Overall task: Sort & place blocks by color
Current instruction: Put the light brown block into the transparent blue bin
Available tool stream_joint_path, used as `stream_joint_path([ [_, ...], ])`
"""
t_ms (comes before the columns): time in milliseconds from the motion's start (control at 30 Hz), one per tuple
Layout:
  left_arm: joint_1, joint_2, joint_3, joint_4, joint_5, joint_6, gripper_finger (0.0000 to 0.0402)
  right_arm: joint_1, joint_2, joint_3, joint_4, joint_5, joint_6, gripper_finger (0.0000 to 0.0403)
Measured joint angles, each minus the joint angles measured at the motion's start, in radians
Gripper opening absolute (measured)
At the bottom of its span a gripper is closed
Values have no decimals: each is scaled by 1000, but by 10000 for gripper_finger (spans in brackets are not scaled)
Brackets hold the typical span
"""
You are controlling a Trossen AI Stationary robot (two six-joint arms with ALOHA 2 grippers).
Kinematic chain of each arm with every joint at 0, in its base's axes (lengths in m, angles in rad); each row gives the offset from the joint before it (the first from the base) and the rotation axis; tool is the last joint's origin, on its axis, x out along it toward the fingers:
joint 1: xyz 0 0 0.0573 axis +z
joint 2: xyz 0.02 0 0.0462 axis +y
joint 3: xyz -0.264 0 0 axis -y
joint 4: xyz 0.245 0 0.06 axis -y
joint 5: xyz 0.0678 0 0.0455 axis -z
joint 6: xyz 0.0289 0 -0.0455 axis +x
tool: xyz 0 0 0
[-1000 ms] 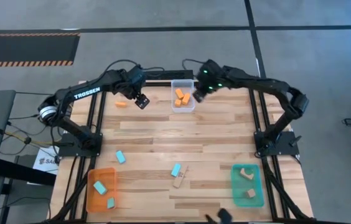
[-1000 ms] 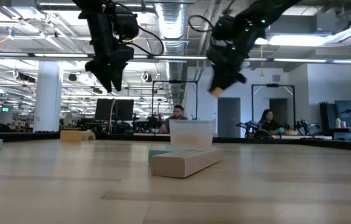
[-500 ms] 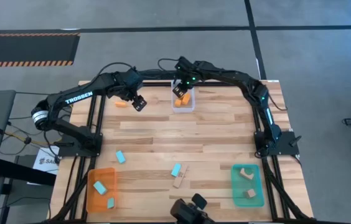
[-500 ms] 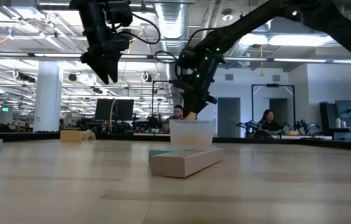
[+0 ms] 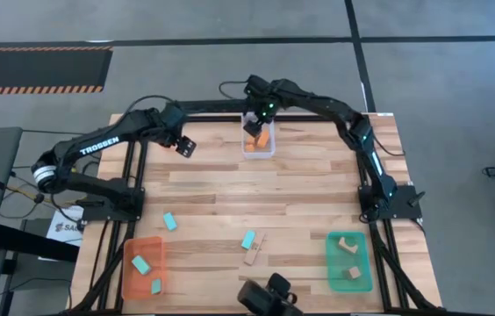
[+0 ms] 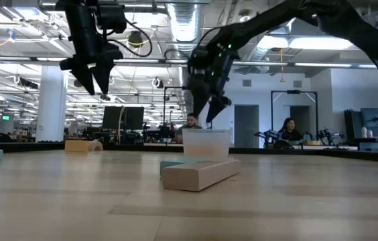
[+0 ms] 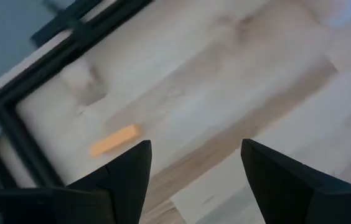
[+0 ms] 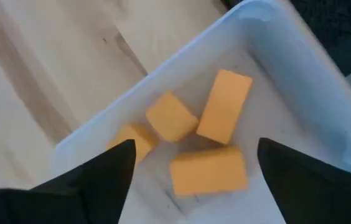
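Several orange blocks [image 8: 224, 107] lie flat in the clear tray [image 5: 259, 147] at the table's far middle. My right gripper [image 8: 194, 149] hangs open just above them, touching none, and shows in the low view [image 6: 207, 112] over the tray [image 6: 206, 142]. My left gripper [image 5: 183, 145] is open above the far left of the table, with nothing between its fingers [image 7: 195, 146]. One orange block [image 7: 114, 140] lies on the wood under it. Two teal blocks [image 5: 169, 221] [image 5: 248, 239] and a tan block [image 5: 254, 251] lie loose on the near half.
The orange tray [image 5: 130, 279] at the near left holds two teal blocks. The teal tray [image 5: 333, 272] at the near right holds two tan blocks. A dark moving thing [image 5: 269, 298], like another arm's gripper, reaches in at the near edge. A black frame runs along the table's sides.
My right gripper has swung toward the table's left edge from beside the clear tray to above it and come down. It has opened and let go of an orange block, which now lies in the tray. My left gripper has drifted toward the left edge.
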Motion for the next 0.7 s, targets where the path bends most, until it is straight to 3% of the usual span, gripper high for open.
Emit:
stream_joint_path([
  [167, 102, 42, -7, 29, -8, -93, 238, 3, -94, 11, -72, 2, 4, 363],
  [433, 406, 306, 16, 164, 81, -27, 238, 54, -256, 11, -203, 2, -10, 351],
  [700, 477, 535, 117, 191, 68, 33, 238, 93, -319, 11, -201, 3, -13, 345],
])
